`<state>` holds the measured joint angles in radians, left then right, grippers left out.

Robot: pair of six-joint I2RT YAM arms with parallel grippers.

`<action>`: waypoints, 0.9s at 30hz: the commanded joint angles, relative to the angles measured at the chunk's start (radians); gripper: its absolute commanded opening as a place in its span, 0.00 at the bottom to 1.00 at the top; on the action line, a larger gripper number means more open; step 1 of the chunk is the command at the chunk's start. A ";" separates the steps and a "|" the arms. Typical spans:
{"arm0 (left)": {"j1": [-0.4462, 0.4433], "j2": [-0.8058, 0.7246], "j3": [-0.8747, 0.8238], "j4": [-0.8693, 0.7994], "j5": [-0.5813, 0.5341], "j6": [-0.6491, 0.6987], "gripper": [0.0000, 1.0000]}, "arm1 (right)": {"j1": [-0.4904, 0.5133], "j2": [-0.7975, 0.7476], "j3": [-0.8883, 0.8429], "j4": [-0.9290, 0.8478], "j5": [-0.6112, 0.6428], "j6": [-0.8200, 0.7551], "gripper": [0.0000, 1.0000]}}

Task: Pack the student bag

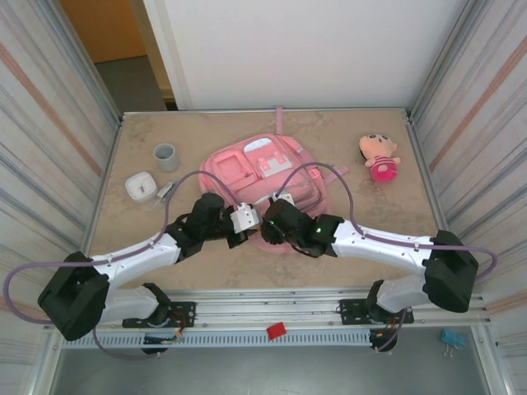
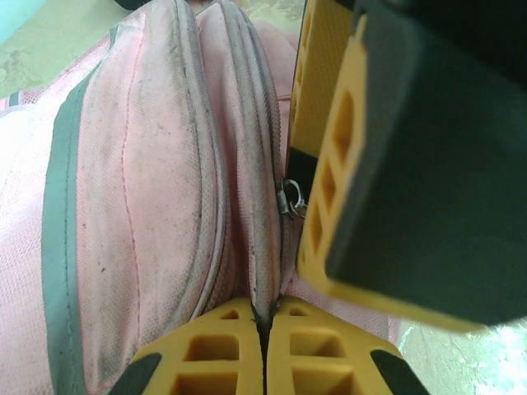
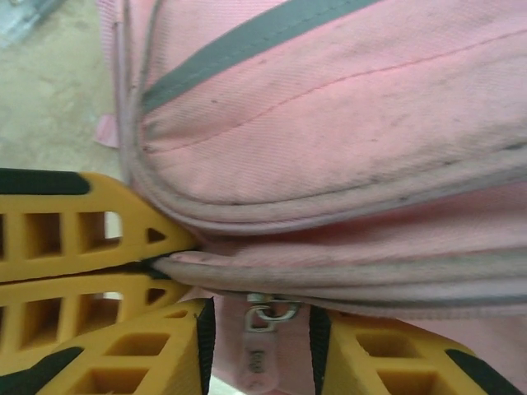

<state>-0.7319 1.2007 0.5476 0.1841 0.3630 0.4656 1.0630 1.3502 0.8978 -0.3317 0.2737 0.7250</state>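
Right wrist: zipper pull (image 3: 260,355) on student bag (image 3: 329,107) bears illegible lettering.

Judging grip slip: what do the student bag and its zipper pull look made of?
The student bag looks like matte pink fabric: visible weave, stitching, dark scuffs. The zipper pull: a shiny, likely metal ring on a pink tab, perhaps rubber or plastic.

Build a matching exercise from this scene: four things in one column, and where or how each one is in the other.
1. student bag
2. plush doll
3. grey cup
4. left hand

A. far left part of the table
B. pinched shut on a pink fabric seam
C. middle of the table
D. far right part of the table

Pairs: 1-C, 2-D, 3-A, 4-B
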 commanded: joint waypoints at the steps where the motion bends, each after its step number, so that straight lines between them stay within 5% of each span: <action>1: 0.008 -0.061 0.000 0.060 0.063 -0.038 0.00 | 0.000 -0.008 0.024 -0.075 0.113 -0.009 0.29; 9: 0.014 -0.074 -0.004 0.052 0.032 -0.026 0.00 | -0.040 -0.081 -0.032 -0.078 0.073 0.002 0.06; 17: 0.017 -0.103 -0.011 -0.009 -0.034 0.001 0.00 | -0.192 -0.222 -0.113 -0.139 0.014 -0.017 0.00; 23: 0.020 -0.174 -0.046 -0.071 -0.145 0.004 0.00 | -0.406 -0.395 -0.226 -0.030 -0.285 -0.105 0.00; 27: 0.020 -0.217 -0.064 -0.102 -0.204 -0.029 0.07 | -0.414 -0.411 -0.232 0.007 -0.436 -0.140 0.00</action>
<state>-0.7265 1.0302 0.5022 0.1066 0.2596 0.4717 0.6662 0.9581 0.6735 -0.3386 -0.0471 0.6388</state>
